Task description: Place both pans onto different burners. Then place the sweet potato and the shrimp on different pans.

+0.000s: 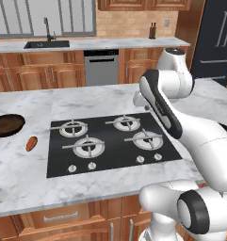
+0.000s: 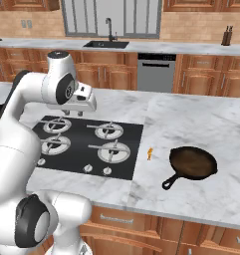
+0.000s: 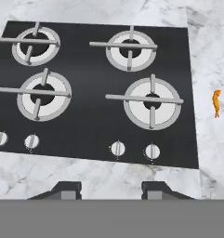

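My gripper [image 3: 111, 190] hangs open and empty above the front edge of the black cooktop [image 3: 90, 130], its tips over the marble just in front of the knobs. Four burners show below it, among them the front right burner [image 3: 152, 103] and the front left burner [image 3: 43, 94]; all are bare. One pan [image 1: 6, 124] lies on the counter left of the cooktop, with the sweet potato [image 1: 31, 143] beside it. The other pan [image 2: 193, 162] lies on the counter to the right, handle toward the front. The shrimp [image 2: 150, 153] [image 3: 216, 102] lies between that pan and the cooktop.
White knobs [image 3: 118, 148] line the cooktop's front edge. The marble island [image 2: 191, 114] stretches wide to the right. Behind are a back counter with a sink [image 1: 46, 44], a dishwasher [image 1: 101, 66] and a knife block [image 1: 153, 32].
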Robot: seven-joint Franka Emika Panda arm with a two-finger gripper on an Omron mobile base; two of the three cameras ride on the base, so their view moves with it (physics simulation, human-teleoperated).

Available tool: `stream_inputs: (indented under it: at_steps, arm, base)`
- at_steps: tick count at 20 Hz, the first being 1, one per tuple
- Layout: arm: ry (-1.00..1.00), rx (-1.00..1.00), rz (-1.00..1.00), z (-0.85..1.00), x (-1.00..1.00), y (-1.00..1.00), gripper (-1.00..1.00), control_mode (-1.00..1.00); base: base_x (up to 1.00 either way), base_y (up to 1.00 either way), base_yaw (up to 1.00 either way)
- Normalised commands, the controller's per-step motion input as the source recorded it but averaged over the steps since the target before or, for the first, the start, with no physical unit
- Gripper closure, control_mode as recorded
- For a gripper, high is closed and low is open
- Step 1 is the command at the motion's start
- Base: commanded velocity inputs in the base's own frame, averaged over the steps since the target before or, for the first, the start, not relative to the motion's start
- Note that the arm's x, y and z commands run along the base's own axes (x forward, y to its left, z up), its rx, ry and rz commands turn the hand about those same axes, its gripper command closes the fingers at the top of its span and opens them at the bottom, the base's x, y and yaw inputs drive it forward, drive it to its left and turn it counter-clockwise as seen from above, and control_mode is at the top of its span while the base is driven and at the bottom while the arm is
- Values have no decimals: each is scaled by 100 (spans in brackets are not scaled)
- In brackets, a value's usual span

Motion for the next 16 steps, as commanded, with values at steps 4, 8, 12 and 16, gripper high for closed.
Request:
stream_inputs:
  at_steps: [4,8,12,16]
  arm:
    - [0,0,-1,0,-4,-28,-100,-100]
    - [0,0,-8,0,-13,-65,-100,-100]
    - [0,0,-12,0,-27,-75,-100,-100]
    - [0,0,-24,0,-24,-67,-100,-100]
  base:
    - [0,0,0]
    - [0,0,0]
    - [0,0,0]
    - [0,0,0]
